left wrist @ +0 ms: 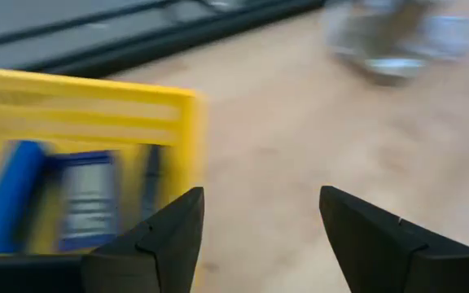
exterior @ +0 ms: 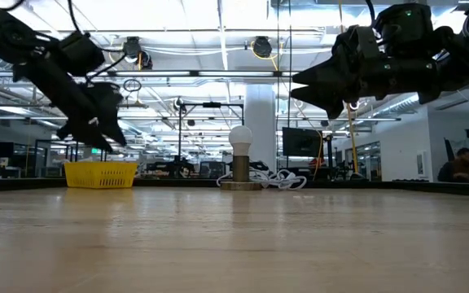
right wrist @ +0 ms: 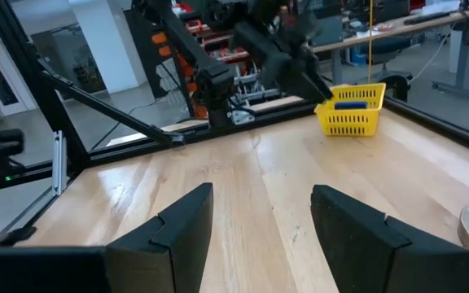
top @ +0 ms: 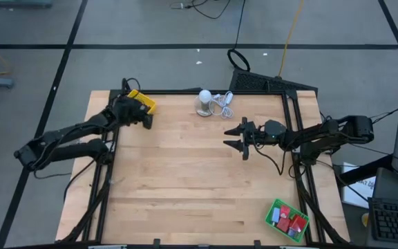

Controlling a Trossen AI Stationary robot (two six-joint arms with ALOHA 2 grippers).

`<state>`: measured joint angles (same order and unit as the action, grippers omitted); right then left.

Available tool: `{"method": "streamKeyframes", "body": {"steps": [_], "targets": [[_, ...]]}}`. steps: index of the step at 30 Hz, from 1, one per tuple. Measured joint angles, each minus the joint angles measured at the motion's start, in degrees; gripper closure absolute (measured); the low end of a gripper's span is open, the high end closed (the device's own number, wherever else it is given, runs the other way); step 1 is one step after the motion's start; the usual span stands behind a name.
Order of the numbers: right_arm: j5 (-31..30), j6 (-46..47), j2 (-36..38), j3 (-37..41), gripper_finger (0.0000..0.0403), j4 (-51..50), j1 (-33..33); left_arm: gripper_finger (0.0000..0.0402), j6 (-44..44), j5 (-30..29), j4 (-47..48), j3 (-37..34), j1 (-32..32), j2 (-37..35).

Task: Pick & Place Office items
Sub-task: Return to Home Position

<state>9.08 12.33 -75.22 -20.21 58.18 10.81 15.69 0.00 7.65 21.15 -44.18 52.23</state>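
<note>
A yellow tray (top: 141,102) stands at the table's far left; blue blocks (left wrist: 10,199) and a dark blue flat piece (left wrist: 88,199) lie in it. A green tray (top: 287,219) at the near right corner holds red pieces (top: 296,223) and a blue bit (top: 273,216). My left gripper (top: 146,121) is open and empty, raised just beside the yellow tray (left wrist: 72,106). My right gripper (top: 236,137) is open and empty, raised over the table right of centre, pointing toward the left.
A white round object on a base (top: 204,102) with coiled white cable (top: 224,102) stands at the far middle of the table. The wooden table (top: 185,187) lies bare between the arms. A dark frame (top: 292,131) runs along the table's right edge.
</note>
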Motion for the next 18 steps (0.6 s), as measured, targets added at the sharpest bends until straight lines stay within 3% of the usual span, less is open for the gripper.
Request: {"method": "streamKeyframes", "body": {"steps": [4, 7, 11, 15, 18], "targets": [[0.00, 0.55, 0.00, 0.00, 0.0206, -1.55, 0.00, 0.0147, -3.39, 11.87, 2.17, 0.00, 0.17, -6.97], [0.00, 0.44, 0.00, 0.00, 0.0206, -1.43, 0.00, 0.0143, -4.37, 15.39, 2.12, 0.00, 2.03, -12.48], [-0.02, 0.25, 0.65, 0.00, 0.0206, -1.08, 0.56, 0.0145, -3.62, 15.38, 1.00, -0.64, 8.89, -20.24], [0.00, 0.47, 2.34, -0.02, 0.0206, -1.42, 1.59, 0.0151, -5.47, 14.10, 0.80, -3.51, 19.89, -26.89], [0.01, 0.45, 4.01, -0.02, 0.0206, -1.45, 2.37, 0.0153, -5.59, 6.90, -0.32, -6.22, 28.61, -31.28]]}}
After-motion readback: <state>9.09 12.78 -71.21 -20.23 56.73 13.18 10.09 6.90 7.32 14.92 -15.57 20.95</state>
